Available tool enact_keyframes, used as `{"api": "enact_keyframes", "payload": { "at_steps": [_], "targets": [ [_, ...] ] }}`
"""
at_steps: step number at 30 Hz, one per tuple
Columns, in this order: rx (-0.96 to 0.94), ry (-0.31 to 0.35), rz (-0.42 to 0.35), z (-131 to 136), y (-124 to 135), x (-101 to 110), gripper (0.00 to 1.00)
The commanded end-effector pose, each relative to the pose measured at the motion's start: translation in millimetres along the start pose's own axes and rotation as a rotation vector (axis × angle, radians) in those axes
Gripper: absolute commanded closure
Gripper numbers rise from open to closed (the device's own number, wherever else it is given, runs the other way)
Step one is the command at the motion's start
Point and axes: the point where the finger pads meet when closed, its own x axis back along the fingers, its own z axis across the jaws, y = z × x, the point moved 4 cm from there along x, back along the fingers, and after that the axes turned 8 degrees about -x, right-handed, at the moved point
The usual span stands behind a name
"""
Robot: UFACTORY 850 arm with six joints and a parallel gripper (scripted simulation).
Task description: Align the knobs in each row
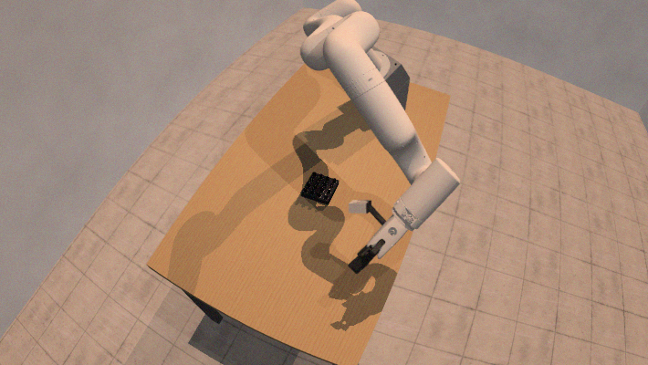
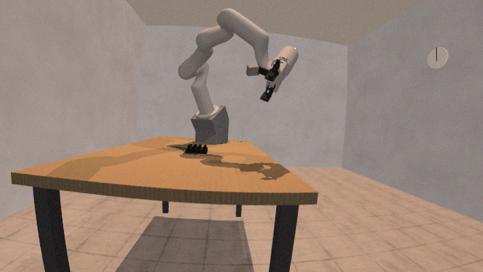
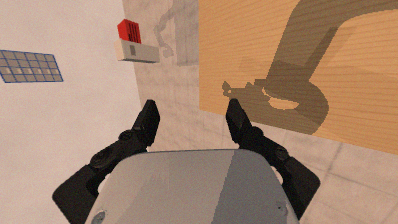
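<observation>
Top, exterior and wrist views of a single white arm mounted on a grey base at the far end of a wooden worktop. The knob box, a small black unit, stands on the worktop a short way in front of the base and lies partly in the arm's shadow; its knobs show only as dark bumps in the exterior view, and their white lines, marks and printed names are too small to read in any view. The arm is folded high, its wrist angled downward, so that the end effector hangs well above the worktop and well apart from the knob box, near the worktop's side edge in the top view. In the wrist view the end effector has its two dark fingers spread fully apart with nothing between them, and beyond them lie the worktop edge, tiled floor and a wall carrying a red and white fixture.
</observation>
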Motion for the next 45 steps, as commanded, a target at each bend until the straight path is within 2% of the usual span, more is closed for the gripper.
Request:
{"api": "enact_keyframes", "payload": {
  "at_steps": [1, 19, 21, 24, 32, 34, 35, 45],
  "targets": [
    [-0.002, -0.001, -0.001, -1.4, 0.0, 0.6, 0.00],
    [0.002, -0.001, -0.002, -2.1, -0.6, 0.2, 0.00],
    [0.037, 0.002, -0.010, 1.7, -3.9, -5.9, 0.00],
    [0.168, 0.016, -0.040, 17.3, -17.6, -27.4, 0.00],
    [0.367, 0.043, -0.091, 44.9, -42.2, -56.0, 0.00],
    [0.367, 0.043, -0.091, 44.9, -42.2, -56.0, 0.00],
    [0.444, 0.055, -0.114, 57.0, -53.1, -65.8, 0.00],
    [0.692, 0.100, -0.196, 100.3, -92.7, -90.9, 0.00]
  ]
}}
